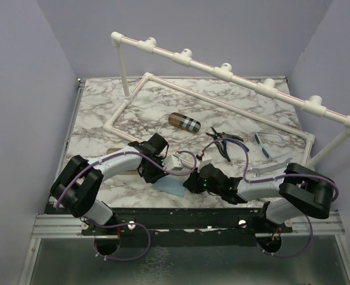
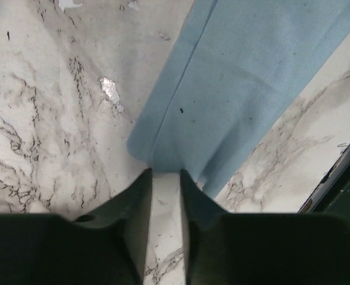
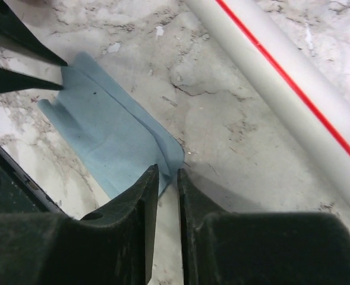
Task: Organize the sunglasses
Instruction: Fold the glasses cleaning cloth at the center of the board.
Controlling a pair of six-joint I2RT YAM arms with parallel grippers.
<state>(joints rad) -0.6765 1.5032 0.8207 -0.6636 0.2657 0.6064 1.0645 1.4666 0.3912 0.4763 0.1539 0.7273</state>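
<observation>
**Tools.** The left gripper [image 2: 166,173] has its jaws parted to a narrow slit. Bare marble shows between them and nothing is held. Its tips sit at 1 corner of the blue cloth [image 2: 240,89]. The right gripper [image 3: 167,172] is in the same condition, a narrow slit with nothing in it. Its tips are at the opposite corner of the cloth (touching or just short, we cannot tell).

**Cloth.** It lies flat, folded over on itself, against the near edge of the table [image 1: 103,113], about midway along that edge.

**Task item.** The blue-framed sunglasses [image 1: 264,142] lie well apart from both grippers, toward the right edge of the surface. The pliers [image 1: 225,142] are just to their left, and a plaid case [image 1: 183,122] is nearer the middle. We can place only this 1 pair; the other we cannot make out.

**Risks, in our judgement:**

1. With the slits this narrow, a fingertip could catch the cloth corner on lifting away. That would drag the fold open or pull the cloth over the near edge.
2. The 2 wrists stand close together over the cloth. If both leave at once on crossing paths, they could knock each other.
3. The right arm's route to the sunglasses passes the pliers and runs under the pipe frame [image 1: 225,72]. A low sweep could shove the pliers into the frame of the sunglasses.
4. The thin temples and pale lenses offer little to grip. A pinch on a lens could skid or scratch it, and a pinch on 1 temple could let the pair swing.
</observation>
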